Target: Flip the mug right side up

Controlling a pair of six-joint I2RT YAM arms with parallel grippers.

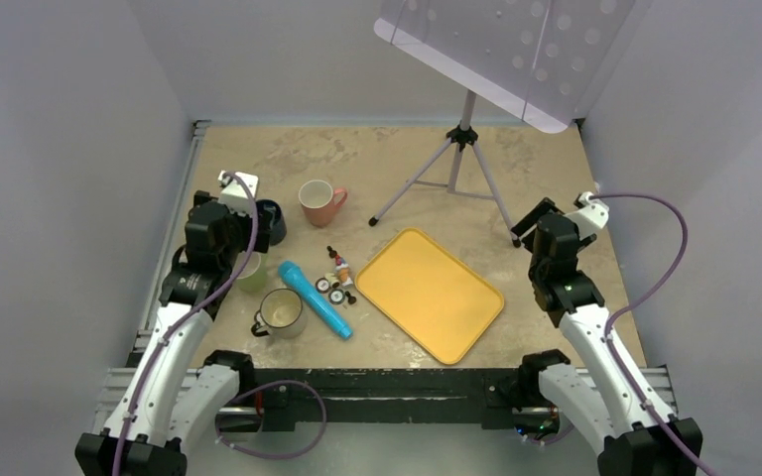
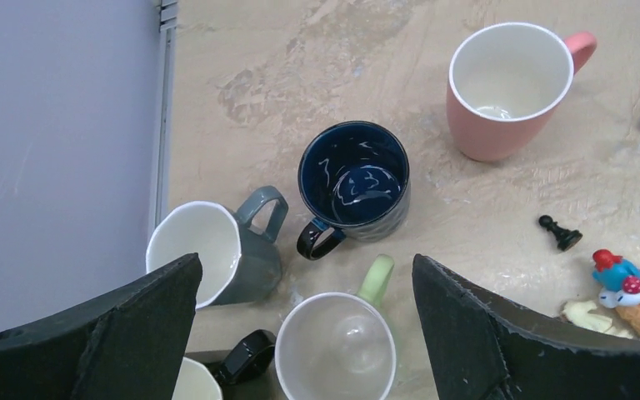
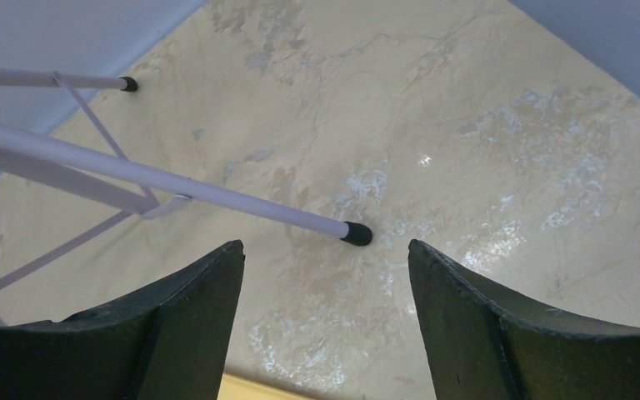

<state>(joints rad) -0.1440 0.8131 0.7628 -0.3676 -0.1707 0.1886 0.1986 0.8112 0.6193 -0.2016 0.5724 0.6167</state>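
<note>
Several mugs stand at the left of the table, all with their openings up. In the left wrist view these are a pink mug (image 2: 508, 87), a dark blue mug (image 2: 354, 179), a grey-green mug (image 2: 212, 250), a green-handled mug (image 2: 337, 350) and the rim of a black-handled mug (image 2: 190, 385). The top view shows the pink mug (image 1: 319, 201), the dark blue mug (image 1: 272, 220), the green mug (image 1: 251, 273) and the black-handled mug (image 1: 281, 312). My left gripper (image 2: 307, 267) is open and empty above them, jaws either side of the green-handled mug. My right gripper (image 3: 325, 250) is open and empty at the far right (image 1: 548, 230).
A yellow tray (image 1: 430, 293) lies in the middle. A blue cylinder (image 1: 314, 298) and small toys (image 1: 339, 278) lie beside it, and a black pawn (image 2: 560, 232) lies right of the mugs. A tripod (image 1: 461, 164) stands at the back, one foot (image 3: 356, 234) ahead of my right gripper.
</note>
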